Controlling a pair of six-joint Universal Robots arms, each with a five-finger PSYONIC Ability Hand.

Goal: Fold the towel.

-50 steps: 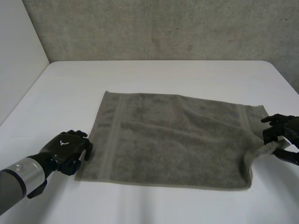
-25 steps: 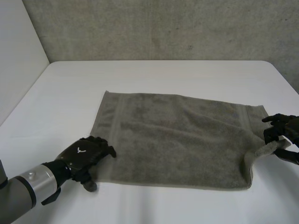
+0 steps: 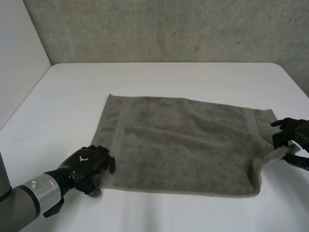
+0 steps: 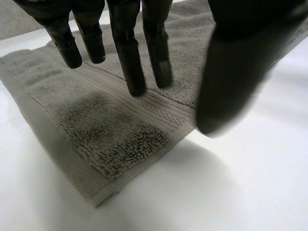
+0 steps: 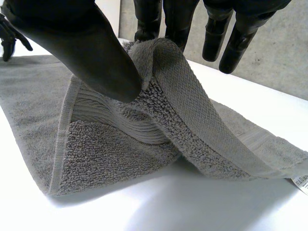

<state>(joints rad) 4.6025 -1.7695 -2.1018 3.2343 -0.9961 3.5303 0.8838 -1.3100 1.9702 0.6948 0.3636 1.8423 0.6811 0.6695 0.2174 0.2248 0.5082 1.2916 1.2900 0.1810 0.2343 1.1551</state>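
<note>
A grey-green towel point(image 3: 183, 142) lies spread flat on the white table point(image 3: 159, 77). My left hand point(image 3: 90, 163) is at the towel's near left corner. In the left wrist view its straight fingers point(image 4: 130, 67) stand just over the towel point(image 4: 110, 130) and the thumb point(image 4: 231, 72) is over bare table beside the edge, so this hand is open. My right hand point(image 3: 291, 137) is at the towel's right edge near the front corner, which is lifted. In the right wrist view its thumb point(image 5: 82, 43) pinches a raised fold of towel point(image 5: 192, 115) against the fingers.
A grey wall point(image 3: 169, 29) stands behind the table's far edge and a white panel point(image 3: 19, 53) at its left. A small white label point(image 5: 301, 182) sticks out of the towel's edge by my right hand. Bare table lies around the towel.
My left hand has moved right from the table onto the towel's near left corner, and its fingers have straightened out. The right hand has kept its pinch and place.
</note>
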